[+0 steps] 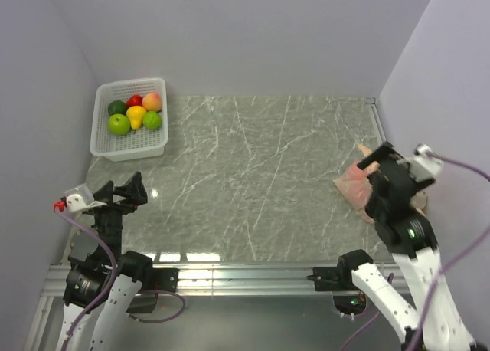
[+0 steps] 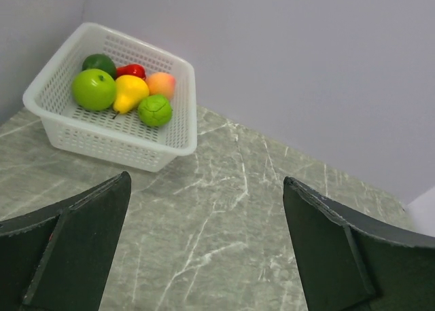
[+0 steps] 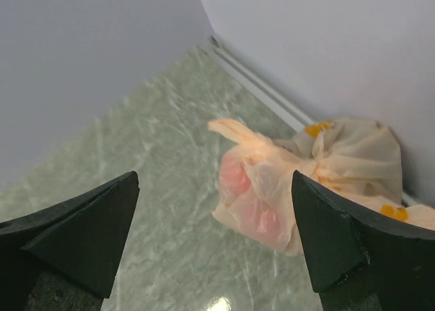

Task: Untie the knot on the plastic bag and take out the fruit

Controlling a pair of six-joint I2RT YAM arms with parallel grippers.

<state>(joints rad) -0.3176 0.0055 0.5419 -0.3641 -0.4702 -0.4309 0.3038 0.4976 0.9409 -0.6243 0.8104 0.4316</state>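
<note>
Inspector: Status of bag (image 3: 299, 189)?
Operator: Lies by right wall (image 3: 326, 46), just ahead of right gripper (image 3: 214, 176). Knot (image 3: 319, 160) tied, red fruit (image 3: 234, 178) inside, 0 removed.
Inspector: Grippers?
Operator: Right gripper spread wide, empty. Left gripper (image 2: 205, 180) likewise, facing basket (image 2: 170, 138). Untying not yet begun.
</note>
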